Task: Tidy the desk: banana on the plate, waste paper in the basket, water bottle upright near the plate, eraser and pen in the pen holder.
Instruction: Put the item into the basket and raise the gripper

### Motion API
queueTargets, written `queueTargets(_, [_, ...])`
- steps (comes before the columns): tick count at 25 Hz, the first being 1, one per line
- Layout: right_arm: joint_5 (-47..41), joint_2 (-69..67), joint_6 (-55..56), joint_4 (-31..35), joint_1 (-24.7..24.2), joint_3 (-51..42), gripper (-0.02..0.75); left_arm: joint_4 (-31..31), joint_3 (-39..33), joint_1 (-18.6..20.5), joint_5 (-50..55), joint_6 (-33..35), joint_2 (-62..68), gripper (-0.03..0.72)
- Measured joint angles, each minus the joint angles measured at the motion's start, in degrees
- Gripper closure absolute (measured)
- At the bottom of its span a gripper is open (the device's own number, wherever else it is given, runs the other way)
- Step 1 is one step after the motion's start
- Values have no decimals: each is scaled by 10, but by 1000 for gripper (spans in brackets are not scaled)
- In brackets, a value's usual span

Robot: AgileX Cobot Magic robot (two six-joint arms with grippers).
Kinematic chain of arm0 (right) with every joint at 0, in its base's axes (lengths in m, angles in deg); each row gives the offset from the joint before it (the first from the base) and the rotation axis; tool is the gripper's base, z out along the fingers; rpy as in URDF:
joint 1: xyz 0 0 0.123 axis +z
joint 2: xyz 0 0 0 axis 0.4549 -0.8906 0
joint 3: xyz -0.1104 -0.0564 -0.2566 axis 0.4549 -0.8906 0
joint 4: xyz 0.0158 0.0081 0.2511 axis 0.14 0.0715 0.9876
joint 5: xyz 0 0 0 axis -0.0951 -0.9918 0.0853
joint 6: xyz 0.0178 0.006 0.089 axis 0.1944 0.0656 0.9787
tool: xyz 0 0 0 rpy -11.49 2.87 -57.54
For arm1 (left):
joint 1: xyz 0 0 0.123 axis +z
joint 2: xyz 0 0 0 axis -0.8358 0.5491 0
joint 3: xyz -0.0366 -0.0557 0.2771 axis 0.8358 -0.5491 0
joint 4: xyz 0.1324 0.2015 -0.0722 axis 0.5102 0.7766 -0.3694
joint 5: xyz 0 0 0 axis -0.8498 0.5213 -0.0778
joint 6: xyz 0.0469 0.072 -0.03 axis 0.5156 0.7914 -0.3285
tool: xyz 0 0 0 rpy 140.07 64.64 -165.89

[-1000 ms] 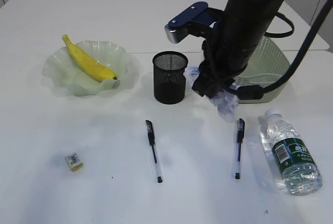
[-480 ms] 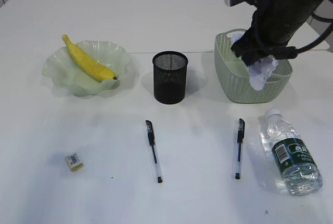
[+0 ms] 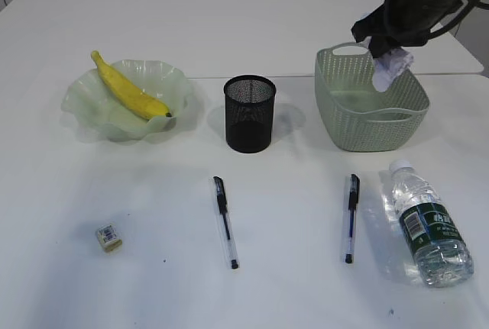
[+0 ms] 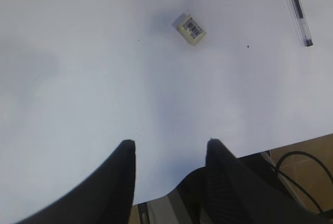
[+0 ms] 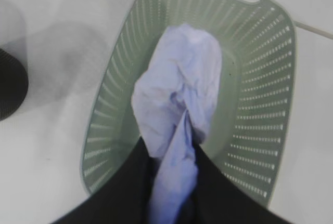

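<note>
right pincer [image 5: 171, 154]: clamped on waste paper [image 5: 177, 94]
basket [image 5: 260, 78]: directly below it
left pincer [image 4: 169, 148]: part open, empty, above tabletop [image 4: 78, 78]

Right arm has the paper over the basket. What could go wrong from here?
1. The waste paper is pinched by a trailing fold between the right gripper fingers; it may cling on release.
2. In the exterior view it hangs near the basket far rim, so it might drop outside.
3. The water bottle lies on its side beside a pen; it could roll when grasped.
</note>
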Motion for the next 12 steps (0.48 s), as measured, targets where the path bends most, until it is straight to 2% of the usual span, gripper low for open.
queueTargets(12, [2, -146, 38, -15, 0, 133, 622, 0, 0, 0, -6, 0, 0, 381])
